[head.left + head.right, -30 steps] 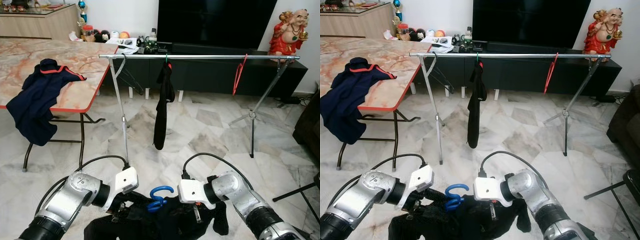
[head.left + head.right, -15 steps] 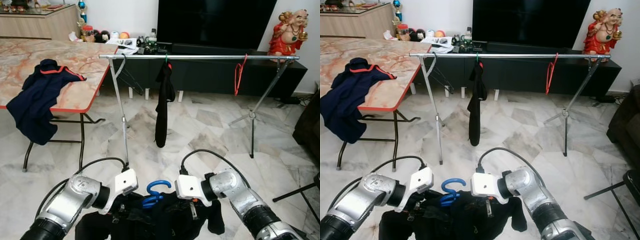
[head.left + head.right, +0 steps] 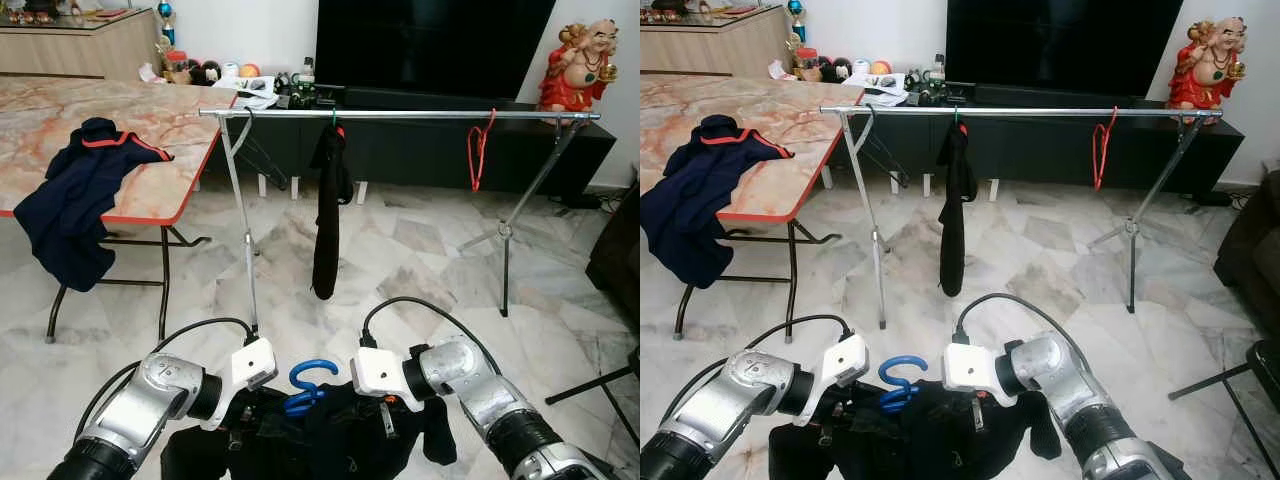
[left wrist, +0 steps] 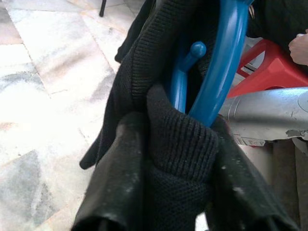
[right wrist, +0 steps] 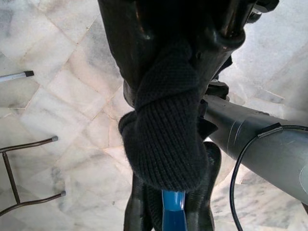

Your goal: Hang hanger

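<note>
A: Where does the blue hanger (image 3: 311,384) sit?
B: Bottom centre of the head view, hook up, carrying a black knit garment (image 3: 320,445), low before the metal rail (image 3: 400,114).

A: And the pincers?
B: The left pincer (image 4: 168,192) pinches a fold of knit beside the hanger; the right pincer (image 5: 168,53) pinches the garment's other shoulder.

A: Background?
B: A black garment (image 3: 328,215) and red hanger (image 3: 479,150) hang on the rail; navy clothing (image 3: 75,195) drapes the worktop (image 3: 150,195), upper left.

Blue hanger (image 3: 308,385) before steel rail (image 3: 400,114)
</note>
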